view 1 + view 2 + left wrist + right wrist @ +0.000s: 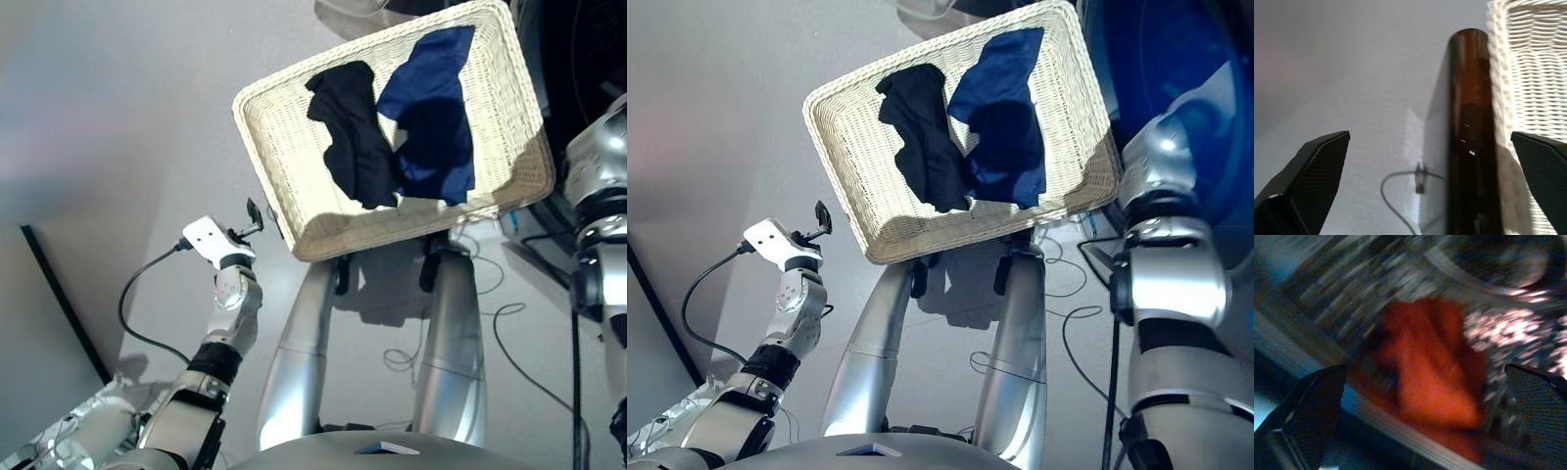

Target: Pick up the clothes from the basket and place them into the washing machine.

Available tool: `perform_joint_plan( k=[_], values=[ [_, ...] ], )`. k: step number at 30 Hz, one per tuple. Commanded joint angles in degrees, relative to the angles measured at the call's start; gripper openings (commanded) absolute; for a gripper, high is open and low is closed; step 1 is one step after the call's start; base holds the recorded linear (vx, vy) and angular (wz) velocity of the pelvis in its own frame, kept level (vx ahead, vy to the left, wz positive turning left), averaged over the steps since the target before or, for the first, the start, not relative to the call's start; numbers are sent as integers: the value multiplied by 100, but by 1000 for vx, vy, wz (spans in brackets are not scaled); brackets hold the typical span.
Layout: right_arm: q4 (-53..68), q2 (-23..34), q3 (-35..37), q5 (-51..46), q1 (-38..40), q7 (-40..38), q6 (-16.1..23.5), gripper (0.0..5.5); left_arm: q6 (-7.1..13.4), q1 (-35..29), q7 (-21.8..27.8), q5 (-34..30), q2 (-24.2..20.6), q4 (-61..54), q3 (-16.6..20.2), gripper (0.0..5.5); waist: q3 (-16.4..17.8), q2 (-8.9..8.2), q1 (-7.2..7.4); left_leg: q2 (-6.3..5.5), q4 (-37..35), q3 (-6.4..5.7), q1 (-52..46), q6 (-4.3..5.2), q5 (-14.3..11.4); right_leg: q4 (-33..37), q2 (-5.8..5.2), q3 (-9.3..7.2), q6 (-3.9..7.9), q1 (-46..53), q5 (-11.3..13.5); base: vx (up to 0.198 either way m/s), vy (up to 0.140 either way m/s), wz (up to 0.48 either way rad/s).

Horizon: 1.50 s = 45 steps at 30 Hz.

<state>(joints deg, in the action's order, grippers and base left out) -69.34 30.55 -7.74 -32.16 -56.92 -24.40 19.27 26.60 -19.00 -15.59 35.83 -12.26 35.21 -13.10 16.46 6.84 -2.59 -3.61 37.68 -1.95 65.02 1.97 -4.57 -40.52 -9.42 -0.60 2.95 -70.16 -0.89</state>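
The cream wicker basket (294, 147) holds a black garment (353, 137) and a navy blue garment (436, 117) lying side by side and touching. My left gripper (253, 217) hangs open and empty just off the basket's near left corner; its wrist view shows the basket's rim (1528, 58). My right arm (598, 196) reaches out of the head views toward the dark washing machine (573, 69). In the right wrist view, the right gripper (1425, 367) is open, and a red-orange garment (1435, 382) lies ahead of it on the perforated drum (1518, 333).
A dark brown tube (1469, 122) stands next to the basket's corner in the left wrist view. Loose cables (509, 323) trail over the pale floor below the basket. A dark panel edge (59, 304) runs along the lower left.
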Motion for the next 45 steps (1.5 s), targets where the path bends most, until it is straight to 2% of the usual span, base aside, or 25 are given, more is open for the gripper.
perform_joint_plan(
  k=[1, 3, 10, 15, 18, 21, 23, 26, 29, 34, 36, 39, 44, 45],
  values=[
    [264, -97, -520, 616, 176, 353, 279, 550, 191, -402, 162, -251, -173, 243, 155, 550, -241, 9, 6, 58, -684, 87, -191, -91, 330, 538, 119, -378, 137, 407, 407, 0, 0, 0],
    [491, -360, -691, 770, 419, 501, 291, 550, 193, -511, 269, -275, -165, 302, 77, 550, -260, -32, 38, 81, -864, 95, -325, -97, 373, 716, 133, -392, 140, 516, 452, 0, 0, 0],
    [1658, -971, -1372, 1161, 1027, 926, 396, 550, 7, -1244, 533, -242, 0, 974, -214, 550, -317, -107, 234, 154, -1604, 116, -696, -56, 603, 1358, 174, -328, 191, 757, 667, 0, 0, 0],
    [2757, -1344, -1846, 1447, 1322, 1043, 414, 550, -139, -1888, 522, -139, 166, 1546, -273, 550, -302, -133, 420, 198, -1559, 216, -639, -96, 543, 1432, 263, -210, 184, 650, 736, 0, 0, 0],
    [3244, -1501, -2058, 1563, 1472, 1107, 435, 550, -196, -2159, 436, -126, 206, 1807, -194, 550, -267, -157, 564, 210, -1120, 272, -425, -148, 322, 1334, 365, -113, 153, 465, 753, 8, 31, -152],
    [3877, -1558, -2334, 1756, 1611, 1262, 458, 550, -269, -2422, 354, -133, 133, 2122, -40, 550, -208, -203, 739, 294, -675, 342, -126, -188, 94, 1288, 547, 1, 125, 196, 790, 26, 80, -418],
    [4123, -1578, -2448, 1865, 1643, 1312, 444, 550, -270, -2639, 296, -15, 40, 2223, 99, 550, -189, -233, 823, 339, -524, 391, 11, -215, 3, 1273, 654, 65, 128, 49, 810, 30, 65, -610],
    [4396, -1529, -2572, 1959, 1770, 1403, 410, 550, -332, -2889, 303, 133, -39, 2404, 259, 550, -161, -275, 960, 400, -326, 438, 231, -231, -81, 1205, 757, 148, 127, -184, 825, 28, 52, -389],
    [4654, -1531, -2612, 1811, 1979, 1546, 423, 550, -432, -3140, 307, 238, -142, 2740, 458, 550, -125, -351, 1120, 440, -218, 508, 367, -245, -145, 1162, 839, 197, 145, -358, 865, 38, 51, -261],
    [5176, -1352, -2665, 1530, 2316, 1895, 461, 550, -543, -3359, 264, 248, -360, 3039, 772, 550, -106, -434, 1334, 477, -50, 535, 533, -234, -219, 1121, 897, 226, 166, -503, 922, 23, 22, -197],
    [5241, -1323, -2623, 1404, 2450, 1968, 472, 550, -507, -3349, 181, 213, -355, 3075, 876, 0, -125, -442, 1365, 464, 33, 520, 586, -230, -236, 1086, 917, 225, 160, -543, 921, 0, 0, 0],
    [5204, -1303, -2530, 1341, 2534, 1962, 498, 550, -452, -3284, 119, 196, -308, 3000, 888, 0, -173, -437, 1353, 451, 34, 463, 571, -214, -232, 1096, 873, 186, 157, -500, 926, 0, 0, 0],
    [4787, -1230, -2421, 1632, 2433, 1849, 491, 550, -167, -3010, 127, 300, -149, 2393, 716, 0, -283, -378, 1226, 420, -231, 358, 314, -178, -150, 1221, 733, 81, 137, -196, 896, 0, 0, 0],
    [4786, -1230, -2421, 1633, 2433, 1849, 492, 550, -168, -3009, 126, 299, -149, 2391, 716, 0, -280, -379, 1227, 419, -234, 357, 310, -178, -149, 1223, 733, 81, 137, -192, 896, 7, -56, 40]
  ],
)
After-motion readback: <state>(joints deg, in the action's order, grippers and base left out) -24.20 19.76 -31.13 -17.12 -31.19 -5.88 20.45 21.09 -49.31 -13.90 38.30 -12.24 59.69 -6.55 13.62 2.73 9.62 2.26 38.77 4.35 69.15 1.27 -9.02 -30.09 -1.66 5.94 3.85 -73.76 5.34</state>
